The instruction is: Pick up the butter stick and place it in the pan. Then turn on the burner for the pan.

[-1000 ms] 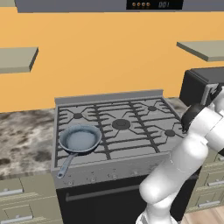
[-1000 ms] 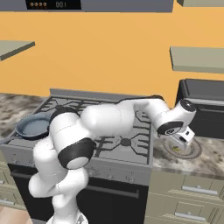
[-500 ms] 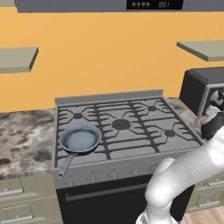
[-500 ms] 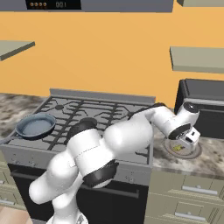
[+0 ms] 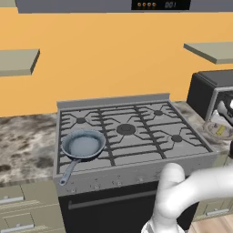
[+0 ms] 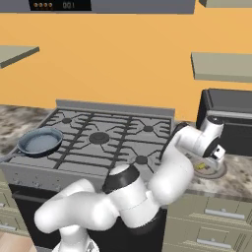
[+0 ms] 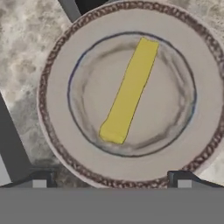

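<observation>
The jaws stand spread, their two dark tips at the bottom of the hand view at about 7 and 5 o'clock, holding nothing. The gripper (image 6: 216, 153) hangs over the plate (image 7: 61, 144), and the butter stick (image 7: 128, 92) lies flat in the plate's well, running from about 1 o'clock down toward 7 o'clock, clear of the jaws. The plate rests on the marbled surface (image 6: 236, 172) at the stove's (image 5: 132, 132) 3 o'clock side, just before the dark microwave (image 6: 229, 118). The pan (image 5: 83, 144) sits well apart on the front left burner, empty.

The reach for the butter seems in hand. Next, judging by the stick's slant, the jaws likely must turn to straddle its narrow width, then descend.
</observation>
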Available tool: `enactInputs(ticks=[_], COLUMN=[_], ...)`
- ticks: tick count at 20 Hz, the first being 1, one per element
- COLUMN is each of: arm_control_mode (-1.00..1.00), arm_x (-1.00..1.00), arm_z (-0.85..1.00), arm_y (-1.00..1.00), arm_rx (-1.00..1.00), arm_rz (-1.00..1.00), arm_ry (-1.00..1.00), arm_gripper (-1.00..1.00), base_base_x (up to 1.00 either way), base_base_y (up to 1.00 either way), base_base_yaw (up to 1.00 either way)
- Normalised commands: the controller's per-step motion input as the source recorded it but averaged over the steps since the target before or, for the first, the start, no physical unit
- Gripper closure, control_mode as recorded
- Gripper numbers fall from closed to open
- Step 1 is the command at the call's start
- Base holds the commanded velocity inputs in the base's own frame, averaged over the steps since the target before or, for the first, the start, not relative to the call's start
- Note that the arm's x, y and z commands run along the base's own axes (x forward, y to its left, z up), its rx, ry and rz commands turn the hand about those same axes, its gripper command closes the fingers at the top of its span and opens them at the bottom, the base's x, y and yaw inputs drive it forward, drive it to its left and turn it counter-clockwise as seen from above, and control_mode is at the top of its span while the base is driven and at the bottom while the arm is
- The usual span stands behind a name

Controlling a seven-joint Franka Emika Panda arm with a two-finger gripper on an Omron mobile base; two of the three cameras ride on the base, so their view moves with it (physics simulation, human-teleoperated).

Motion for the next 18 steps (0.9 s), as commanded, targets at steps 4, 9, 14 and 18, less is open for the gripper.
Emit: enactInputs(ticks=[4,9,14,18], arm_control_mode=[-1.00,-1.00,-1.00,-1.00], arm_x=[0.18,0.24,0.35,0.29], arm_z=[-0.23,-0.24,-0.27,-0.32], arm_y=[-0.30,-0.28,-0.08,-0.11], arm_rx=[0.00,0.00,0.01,0.03], arm_rz=[-0.03,-0.02,-0.01,0.00], arm_ry=[0.00,0.01,0.02,0.01], arm_gripper=[-1.00,-1.00,-1.00,-1.00], base_base_x=[0.00,0.00,0.00,0.00], base_base_y=[0.00,0.00,0.00,0.00], base_base_yaw=[0.00,0.00,0.00,0.00])
